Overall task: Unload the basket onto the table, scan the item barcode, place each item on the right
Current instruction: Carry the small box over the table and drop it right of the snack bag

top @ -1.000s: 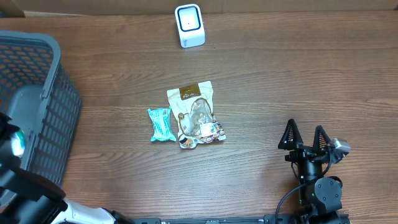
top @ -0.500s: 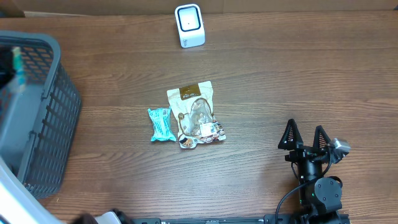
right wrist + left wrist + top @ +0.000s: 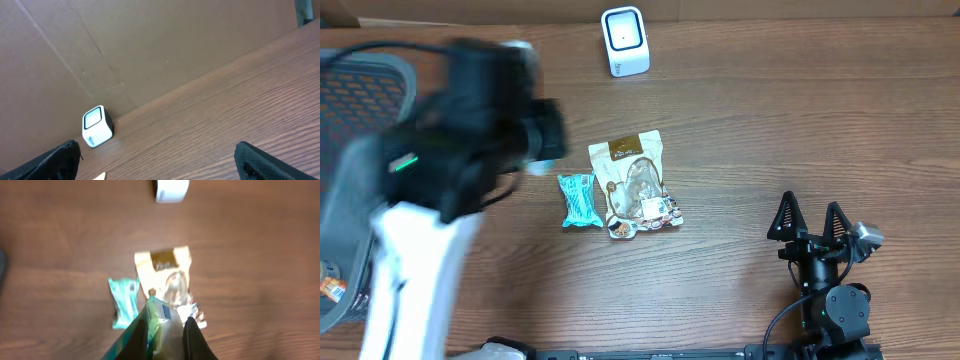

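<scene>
My left gripper (image 3: 166,323) is shut on a green and clear packet (image 3: 161,311) with a small blue label, which sticks out between the dark fingers. It hangs above two items lying on the table, a cream snack pouch (image 3: 167,272) (image 3: 635,185) and a teal packet (image 3: 124,300) (image 3: 578,200). The white barcode scanner (image 3: 624,40) (image 3: 171,190) (image 3: 96,126) stands at the far edge. Overhead, the left arm (image 3: 460,130) is a blur left of the pouch, and the held packet is hidden there. My right gripper (image 3: 810,220) (image 3: 157,146) rests open at the front right, holding nothing.
A grey mesh basket (image 3: 345,80) stands at the left edge, partly behind the blurred arm. A brown cardboard wall (image 3: 150,45) runs behind the scanner. Bare wood lies between the pouch and the right gripper.
The left arm has swung from the basket at the far left out over the table toward the items in the middle. The right arm has not moved.
</scene>
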{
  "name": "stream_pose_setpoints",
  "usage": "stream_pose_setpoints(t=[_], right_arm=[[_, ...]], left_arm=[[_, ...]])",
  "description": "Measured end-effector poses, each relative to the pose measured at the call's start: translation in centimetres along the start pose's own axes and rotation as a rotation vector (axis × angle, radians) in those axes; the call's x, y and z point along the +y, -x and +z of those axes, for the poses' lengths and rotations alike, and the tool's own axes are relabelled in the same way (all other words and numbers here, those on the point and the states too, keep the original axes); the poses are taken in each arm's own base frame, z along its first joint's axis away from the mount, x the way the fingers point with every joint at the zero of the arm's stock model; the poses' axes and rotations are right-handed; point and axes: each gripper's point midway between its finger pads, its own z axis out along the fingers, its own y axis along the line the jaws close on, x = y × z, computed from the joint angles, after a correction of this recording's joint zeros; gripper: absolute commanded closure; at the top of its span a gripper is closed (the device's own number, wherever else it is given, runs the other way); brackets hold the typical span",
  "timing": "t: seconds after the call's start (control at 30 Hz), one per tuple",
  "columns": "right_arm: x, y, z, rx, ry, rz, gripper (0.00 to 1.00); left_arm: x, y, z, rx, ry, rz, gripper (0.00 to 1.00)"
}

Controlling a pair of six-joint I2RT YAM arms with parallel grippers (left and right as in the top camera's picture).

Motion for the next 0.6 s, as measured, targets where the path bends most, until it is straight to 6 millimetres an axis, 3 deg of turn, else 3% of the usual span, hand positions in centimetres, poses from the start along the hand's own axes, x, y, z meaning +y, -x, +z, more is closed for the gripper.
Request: stream_pose_setpoints(t=[0.2, 0.33, 0.47, 0.6], right_arm=[[0.0, 0.0, 0.0, 0.000, 0.000, 0.000, 0.00], [0.0, 0.0, 0.0, 0.000, 0.000, 0.000, 0.00], [0.0, 0.0, 0.0, 0.000, 0.000, 0.000, 0.00], [0.0, 0.0, 0.0, 0.001, 0.000, 0.000, 0.00]], left_arm=[[-3.6, -3.1, 9.6, 0.116, 0.071, -0.024, 0.96], [-8.1, -3.7, 15.5, 0.108, 0.026, -0.017, 0.96], [-11.7, -5.7, 20.3, 0.125, -0.004, 0.012, 0.96], [-13.7, -8.6, 24.7, 0.163, -0.001, 0.026, 0.96]])
